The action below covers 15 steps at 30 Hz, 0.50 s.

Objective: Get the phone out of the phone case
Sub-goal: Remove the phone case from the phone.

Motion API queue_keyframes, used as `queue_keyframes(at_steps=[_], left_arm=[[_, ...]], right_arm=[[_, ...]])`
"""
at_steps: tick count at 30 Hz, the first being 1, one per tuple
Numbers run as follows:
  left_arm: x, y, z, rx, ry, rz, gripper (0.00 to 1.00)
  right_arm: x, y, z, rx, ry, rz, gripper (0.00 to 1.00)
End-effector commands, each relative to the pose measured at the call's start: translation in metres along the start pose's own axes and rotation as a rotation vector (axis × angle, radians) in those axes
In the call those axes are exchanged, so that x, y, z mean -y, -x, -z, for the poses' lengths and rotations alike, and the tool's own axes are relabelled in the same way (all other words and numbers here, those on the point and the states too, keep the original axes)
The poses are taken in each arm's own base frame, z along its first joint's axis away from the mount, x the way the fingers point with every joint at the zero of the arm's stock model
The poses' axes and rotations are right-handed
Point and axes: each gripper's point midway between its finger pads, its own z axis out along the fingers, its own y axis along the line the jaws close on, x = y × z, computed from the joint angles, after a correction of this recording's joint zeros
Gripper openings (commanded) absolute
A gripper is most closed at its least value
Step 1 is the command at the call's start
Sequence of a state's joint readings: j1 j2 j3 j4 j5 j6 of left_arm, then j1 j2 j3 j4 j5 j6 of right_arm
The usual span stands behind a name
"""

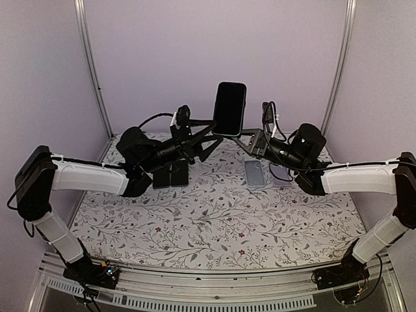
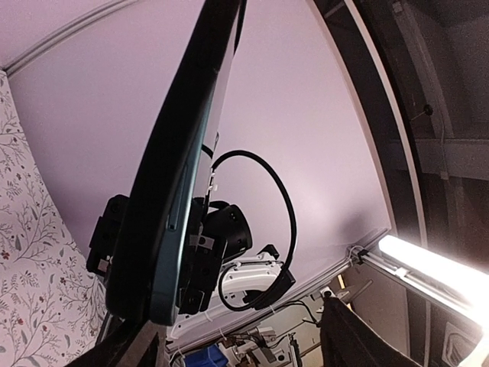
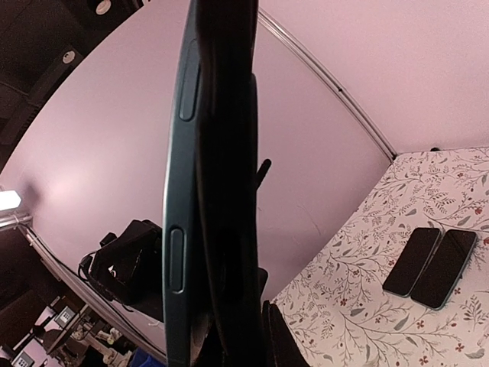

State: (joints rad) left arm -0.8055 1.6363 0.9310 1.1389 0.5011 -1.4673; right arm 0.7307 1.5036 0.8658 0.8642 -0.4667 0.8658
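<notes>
A black phone (image 1: 229, 107) in a teal case stands upright in the air at the back centre. My right gripper (image 1: 246, 138) is shut on its lower end. In the right wrist view the teal case edge (image 3: 177, 229) and the dark phone (image 3: 229, 191) show edge-on between the fingers (image 3: 281, 340). My left gripper (image 1: 207, 135) is open, its jaws spread at the phone's lower left. In the left wrist view the cased phone (image 2: 164, 222) lies against the left finger (image 2: 122, 353), and the other finger (image 2: 348, 336) stands well apart.
Two dark phones (image 1: 170, 174) lie side by side on the floral table (image 1: 214, 227) under the left arm; they also show in the right wrist view (image 3: 430, 265). A grey phone or case (image 1: 255, 173) lies under the right gripper. Metal frame posts (image 1: 91, 65) stand at the back.
</notes>
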Motion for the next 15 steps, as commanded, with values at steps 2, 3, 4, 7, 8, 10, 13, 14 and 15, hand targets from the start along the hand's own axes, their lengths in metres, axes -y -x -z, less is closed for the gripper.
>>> queue_keyframes(at_steps=[2, 3, 4, 7, 8, 10, 13, 14, 15], left_arm=[[0.009, 0.014, 0.0, 0.105, -0.059, -0.017, 0.68], [0.008, 0.014, -0.001, 0.104, -0.054, -0.015, 0.67], [0.007, 0.014, -0.001, 0.106, -0.05, -0.015, 0.67], [0.005, 0.014, -0.001, 0.114, -0.04, -0.017, 0.64], [0.004, 0.015, 0.0, 0.121, -0.035, -0.018, 0.63], [0.002, 0.016, 0.001, 0.128, -0.024, -0.02, 0.61], [0.0, 0.018, 0.002, 0.137, -0.002, -0.034, 0.56], [0.0, 0.018, 0.001, 0.137, 0.004, -0.038, 0.54], [-0.001, 0.018, 0.001, 0.137, 0.009, -0.038, 0.53]], right_arm=[[-0.024, -0.004, -0.001, 0.032, 0.128, 0.04, 0.0], [-0.024, -0.005, -0.002, 0.028, 0.129, 0.037, 0.0], [-0.022, -0.008, -0.004, 0.021, 0.127, 0.034, 0.0], [-0.02, -0.014, -0.007, 0.01, 0.125, 0.03, 0.0], [-0.019, -0.016, -0.008, 0.007, 0.122, 0.031, 0.0], [-0.017, -0.018, -0.008, 0.004, 0.118, 0.029, 0.0], [-0.018, -0.021, -0.01, 0.0, 0.119, 0.03, 0.0], [-0.018, -0.023, -0.011, -0.003, 0.115, 0.03, 0.0], [-0.017, -0.023, -0.011, -0.002, 0.111, 0.034, 0.0]])
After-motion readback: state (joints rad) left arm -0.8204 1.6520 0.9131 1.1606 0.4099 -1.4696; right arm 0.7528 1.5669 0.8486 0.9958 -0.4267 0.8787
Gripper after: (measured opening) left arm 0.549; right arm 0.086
